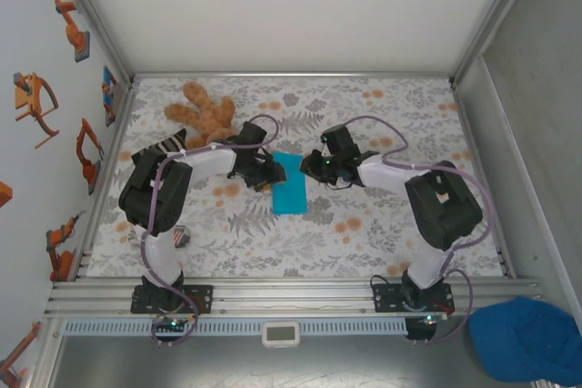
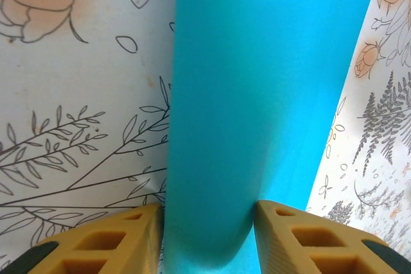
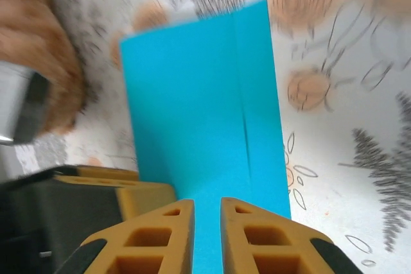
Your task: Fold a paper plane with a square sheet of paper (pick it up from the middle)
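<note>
Top external view: the square sheet of paper [image 1: 291, 190], folded, lies on the floral worktop [image 1: 382, 233] down and right of the teddy bear [image 1: 205, 111]. The left end effector [image 2: 209, 206] stands partly apart, and the sheet's rounded fold fills the gap and touches both fingers; clamped or not, I cannot tell. The right end effector [image 3: 207, 202] is slightly parted, with the sheet showing through its narrow gap.
</note>
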